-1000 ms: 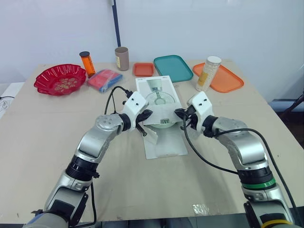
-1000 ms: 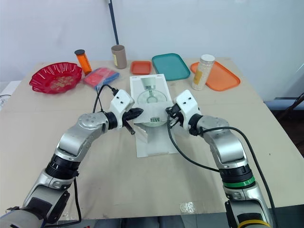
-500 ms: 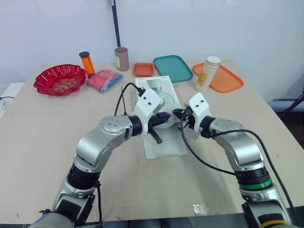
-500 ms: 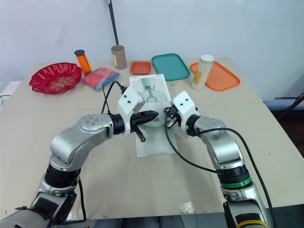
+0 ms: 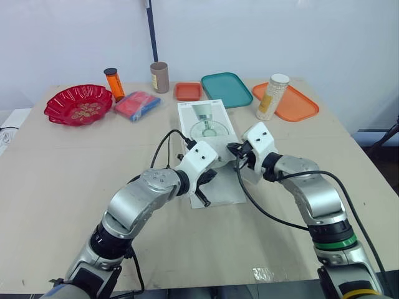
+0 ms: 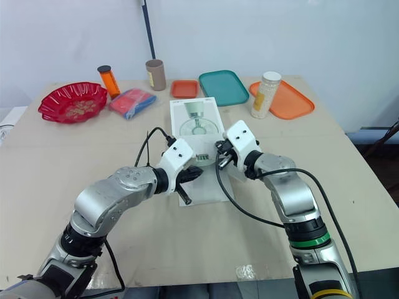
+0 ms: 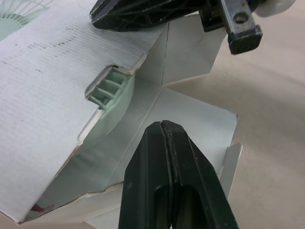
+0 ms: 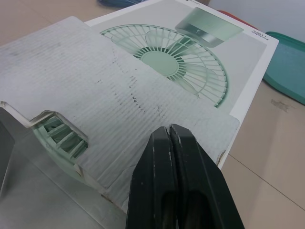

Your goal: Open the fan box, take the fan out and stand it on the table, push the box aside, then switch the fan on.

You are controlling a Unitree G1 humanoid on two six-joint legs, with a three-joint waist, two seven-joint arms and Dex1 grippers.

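1. Left gripper [image 7: 164, 125], fingers pressed together on nothing, sits at the open near end of the fan box [image 5: 206, 121].
2. Right gripper [image 8: 169, 129], likewise closed, rests on the box's raised flap [image 8: 95, 90].
3. Box opened; the fan [image 7: 110, 87] lies inside. Lifting out, standing, pushing aside and switching on remain.

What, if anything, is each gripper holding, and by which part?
Nothing. Both the left gripper and right gripper are shut with nothing between their fingers; the right one lies against the raised flap of the fan box.
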